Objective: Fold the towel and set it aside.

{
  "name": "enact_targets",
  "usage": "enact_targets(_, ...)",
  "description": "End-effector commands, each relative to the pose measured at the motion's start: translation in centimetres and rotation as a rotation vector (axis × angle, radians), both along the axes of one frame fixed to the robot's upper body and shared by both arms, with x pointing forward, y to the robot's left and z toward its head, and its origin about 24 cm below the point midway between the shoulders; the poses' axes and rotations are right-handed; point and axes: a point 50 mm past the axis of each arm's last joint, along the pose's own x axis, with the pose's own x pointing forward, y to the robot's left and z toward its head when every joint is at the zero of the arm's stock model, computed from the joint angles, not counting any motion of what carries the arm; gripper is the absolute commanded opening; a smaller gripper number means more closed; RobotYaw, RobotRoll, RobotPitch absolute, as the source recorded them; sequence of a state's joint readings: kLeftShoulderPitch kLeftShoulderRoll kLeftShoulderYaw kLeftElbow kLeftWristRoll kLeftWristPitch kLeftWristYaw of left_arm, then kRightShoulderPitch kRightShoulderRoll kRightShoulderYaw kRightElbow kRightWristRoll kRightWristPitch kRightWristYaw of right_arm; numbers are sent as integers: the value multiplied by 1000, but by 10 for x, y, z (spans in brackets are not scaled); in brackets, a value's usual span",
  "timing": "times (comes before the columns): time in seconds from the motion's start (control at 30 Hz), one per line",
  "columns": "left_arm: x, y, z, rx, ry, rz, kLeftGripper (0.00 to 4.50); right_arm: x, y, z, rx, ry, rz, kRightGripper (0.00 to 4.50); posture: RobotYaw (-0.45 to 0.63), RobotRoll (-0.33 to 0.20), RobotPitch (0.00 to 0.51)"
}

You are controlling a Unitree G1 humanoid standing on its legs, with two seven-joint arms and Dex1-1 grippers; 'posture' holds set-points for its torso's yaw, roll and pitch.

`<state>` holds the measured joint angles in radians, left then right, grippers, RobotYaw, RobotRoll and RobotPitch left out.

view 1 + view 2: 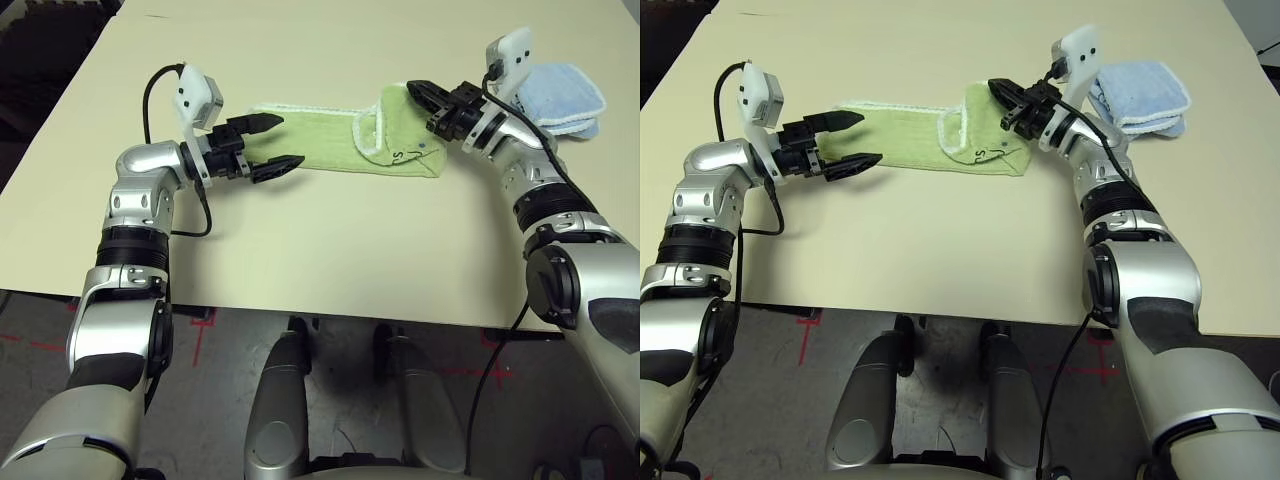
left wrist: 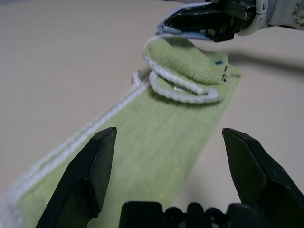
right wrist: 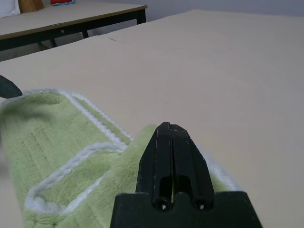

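Your green towel [image 1: 325, 152] stretches left to right across the upper centre of the frame. Your left gripper [image 1: 293, 139] gapes open at its left end; your right gripper [image 1: 411, 86], closed, is nearer the folded-over right end.

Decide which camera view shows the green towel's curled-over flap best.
The left wrist view: the flap of the green towel looms close, its edging unobstructed. Both eye views show it smaller; the right wrist view shows it partly behind the closed right gripper.
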<state>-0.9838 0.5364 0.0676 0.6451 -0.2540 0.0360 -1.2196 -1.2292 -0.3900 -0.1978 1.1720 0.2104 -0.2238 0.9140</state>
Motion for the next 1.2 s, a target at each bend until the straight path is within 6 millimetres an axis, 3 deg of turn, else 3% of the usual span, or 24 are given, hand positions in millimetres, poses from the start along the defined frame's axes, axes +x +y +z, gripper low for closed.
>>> enact_targets(0.03,1,-5,11,-11,-21,-23,4500,-1,-8,4,0,-17,-11,23,99,0,410)
enact_targets(0.3,0,2,10,19,-6,-8,4500,1,8,4,-19,-35,-2,23,135,0,441)
enact_targets(0.57,-9,12,5,32,6,-21,4500,7,27,-13,-96,37,-45,23,163,0,442)
enact_targets(0.87,-21,12,-4,67,10,-129,4500,8,23,-39,-169,171,-72,23,159,0,436)
enact_targets(1.03,-19,11,-5,68,11,-130,4500,7,21,-31,-134,140,-48,23,146,0,421)
enact_targets(1.2,-16,9,-5,66,6,-129,4500,0,15,-6,-27,17,87,23,119,0,391)
